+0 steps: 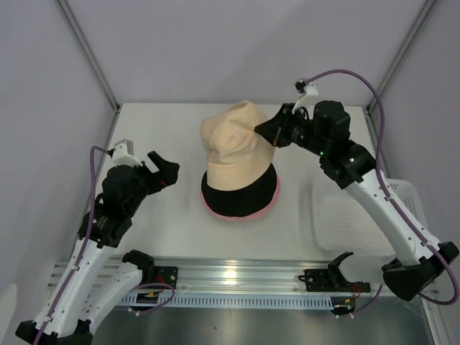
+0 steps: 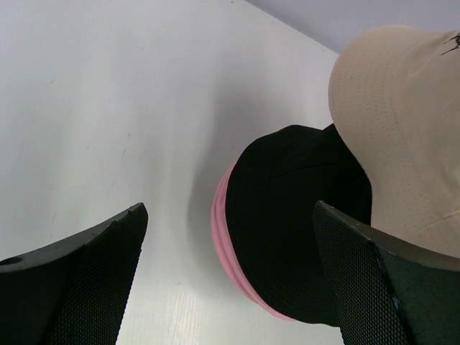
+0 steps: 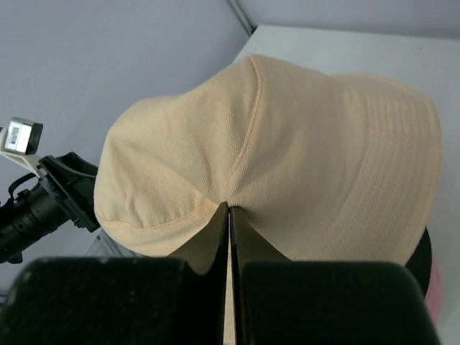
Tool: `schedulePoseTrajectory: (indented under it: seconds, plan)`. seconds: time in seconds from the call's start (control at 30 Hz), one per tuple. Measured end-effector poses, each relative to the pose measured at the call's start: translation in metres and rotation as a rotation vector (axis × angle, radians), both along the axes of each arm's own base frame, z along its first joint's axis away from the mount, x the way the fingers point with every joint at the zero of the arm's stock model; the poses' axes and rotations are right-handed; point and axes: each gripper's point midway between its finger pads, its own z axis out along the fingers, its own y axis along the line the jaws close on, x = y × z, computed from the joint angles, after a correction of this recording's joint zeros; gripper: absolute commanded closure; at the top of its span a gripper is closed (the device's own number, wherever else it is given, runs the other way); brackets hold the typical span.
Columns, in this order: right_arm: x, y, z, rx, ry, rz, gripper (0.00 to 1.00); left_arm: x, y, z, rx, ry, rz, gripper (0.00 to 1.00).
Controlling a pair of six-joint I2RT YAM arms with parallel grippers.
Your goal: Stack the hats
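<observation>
A beige hat [image 1: 234, 147] hangs tilted over a black hat [image 1: 241, 198], which sits on pink hats [image 1: 238, 214] at the table's middle. My right gripper [image 1: 260, 130] is shut on the beige hat's crown fabric and holds it up; in the right wrist view the fingers pinch a fold of the beige hat [image 3: 287, 151] at my right gripper [image 3: 229, 208]. My left gripper [image 1: 167, 169] is open and empty, left of the stack. The left wrist view shows the black hat [image 2: 295, 215], the pink brim [image 2: 224, 241] and the beige hat [image 2: 402, 122] ahead of my left gripper [image 2: 230, 237].
A white mesh tray [image 1: 359, 212] lies at the right of the table, under the right arm. Metal frame posts stand at the back corners, and a rail [image 1: 237, 277] runs along the near edge.
</observation>
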Motion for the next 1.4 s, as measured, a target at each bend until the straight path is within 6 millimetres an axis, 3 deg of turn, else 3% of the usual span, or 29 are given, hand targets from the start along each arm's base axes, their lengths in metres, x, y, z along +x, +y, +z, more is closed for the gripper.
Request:
schedulePoseTrajectory:
  seconds: [0.13,0.27,0.43,0.53,0.6,0.67,0.77,0.93,1.17,1.3,1.4]
  plan:
    - [-0.003,-0.010,0.019,-0.005,-0.047,-0.030,1.00,0.012,-0.014,0.000,-0.019,0.001,-0.050,0.00]
    - [-0.003,-0.012,0.015,-0.024,-0.038,-0.038,1.00,0.029,-0.031,0.001,-0.042,-0.012,-0.101,0.01]
    - [-0.003,-0.012,-0.023,-0.070,0.032,-0.034,1.00,0.053,-0.039,-0.005,-0.065,-0.041,-0.118,0.01]
    - [-0.007,-0.018,-0.058,-0.117,0.093,-0.047,1.00,0.072,-0.028,-0.018,-0.107,-0.021,-0.087,0.03]
    - [-0.014,-0.025,-0.069,-0.136,0.114,-0.060,1.00,0.078,-0.020,-0.030,-0.138,-0.004,-0.071,0.04]
    - [-0.023,-0.032,-0.068,-0.128,0.102,-0.067,1.00,0.074,-0.022,-0.039,-0.169,0.018,-0.083,0.03]
    - [-0.041,-0.042,-0.059,-0.081,0.065,-0.064,1.00,0.068,-0.032,-0.036,-0.218,0.022,-0.128,0.02]
    - [-0.049,-0.043,-0.065,-0.043,0.074,-0.060,1.00,0.050,-0.046,-0.007,-0.334,-0.022,-0.197,0.01]
    - [-0.046,-0.041,-0.100,-0.063,0.164,-0.075,1.00,0.006,-0.065,0.043,-0.504,-0.103,-0.330,0.01]
    - [-0.044,-0.040,-0.098,-0.047,0.160,-0.081,1.00,-0.016,-0.077,0.042,-0.569,-0.077,-0.379,0.00]
    - [-0.042,-0.039,-0.096,-0.039,0.154,-0.083,1.00,-0.025,-0.087,0.028,-0.584,-0.019,-0.405,0.01]
